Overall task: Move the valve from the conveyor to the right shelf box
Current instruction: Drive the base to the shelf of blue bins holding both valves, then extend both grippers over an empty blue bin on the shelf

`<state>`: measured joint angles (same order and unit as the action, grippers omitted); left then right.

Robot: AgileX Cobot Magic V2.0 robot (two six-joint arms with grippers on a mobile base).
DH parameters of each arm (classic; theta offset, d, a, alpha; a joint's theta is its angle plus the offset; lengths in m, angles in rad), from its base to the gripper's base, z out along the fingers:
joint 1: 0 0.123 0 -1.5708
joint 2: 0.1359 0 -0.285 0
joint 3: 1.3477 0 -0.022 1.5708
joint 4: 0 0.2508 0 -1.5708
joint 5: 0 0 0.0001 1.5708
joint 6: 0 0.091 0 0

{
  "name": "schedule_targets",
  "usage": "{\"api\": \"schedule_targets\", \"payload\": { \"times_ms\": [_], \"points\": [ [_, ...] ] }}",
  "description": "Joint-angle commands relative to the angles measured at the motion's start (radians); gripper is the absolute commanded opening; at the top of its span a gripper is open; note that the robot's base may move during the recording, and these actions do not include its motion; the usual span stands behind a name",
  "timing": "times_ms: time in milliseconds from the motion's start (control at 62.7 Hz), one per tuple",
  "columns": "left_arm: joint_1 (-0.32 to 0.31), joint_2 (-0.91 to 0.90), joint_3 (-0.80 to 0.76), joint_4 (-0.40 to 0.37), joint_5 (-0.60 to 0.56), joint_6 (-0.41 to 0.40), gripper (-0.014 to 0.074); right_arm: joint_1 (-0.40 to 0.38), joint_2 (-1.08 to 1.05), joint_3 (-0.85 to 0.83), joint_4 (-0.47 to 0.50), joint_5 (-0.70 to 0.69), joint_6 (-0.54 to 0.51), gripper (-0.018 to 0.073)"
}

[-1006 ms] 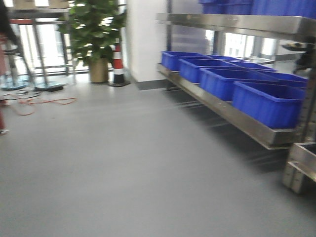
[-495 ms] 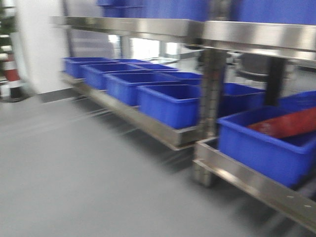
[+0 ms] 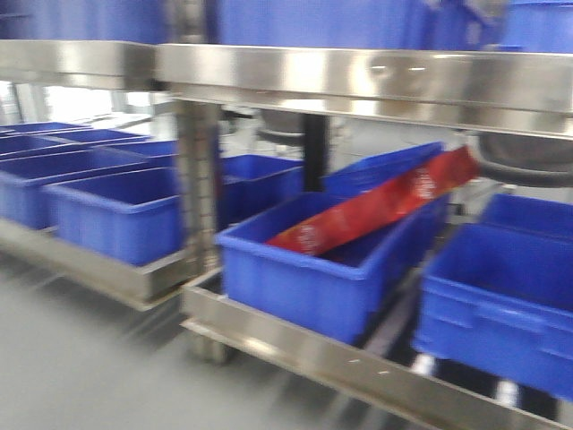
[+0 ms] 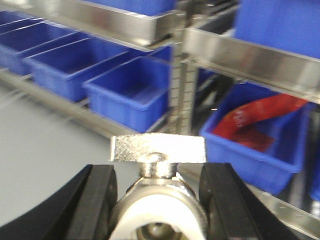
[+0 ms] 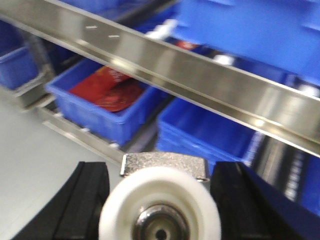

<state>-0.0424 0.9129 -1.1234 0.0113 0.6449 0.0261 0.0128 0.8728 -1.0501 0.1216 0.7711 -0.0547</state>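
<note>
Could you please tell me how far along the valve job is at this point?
Pickup looks done: the left tool is shut on a valve, the right tool on a second valve. In hand: both hang before the shelf and its blue boxes. Left: placing them in a box; none shows a valve.

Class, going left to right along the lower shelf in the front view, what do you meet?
A row of bins → post → middle bin holding a red packet → right bin.

Front, both wrist views near shelf (image 3: 358, 76), sharing red-bag bin (image 3: 295, 287)
</note>
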Motion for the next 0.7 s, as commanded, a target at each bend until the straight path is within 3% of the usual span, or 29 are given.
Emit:
{"api": "schedule_targets", "payload": {
  "times_ms": [0,686],
  "points": [
    [-0.004,-0.007,-0.013,-0.005,-0.060,-0.001,-0.0111,-0.004,-0.009,-0.008,-0.004,-0.070,0.000,-0.0165],
    [-0.004,-0.007,-0.013,-0.005,-0.060,-0.001,-0.0111,-0.004,-0.009,-0.008,-0.004,-0.070,0.000,-0.0165]
  ]
}}
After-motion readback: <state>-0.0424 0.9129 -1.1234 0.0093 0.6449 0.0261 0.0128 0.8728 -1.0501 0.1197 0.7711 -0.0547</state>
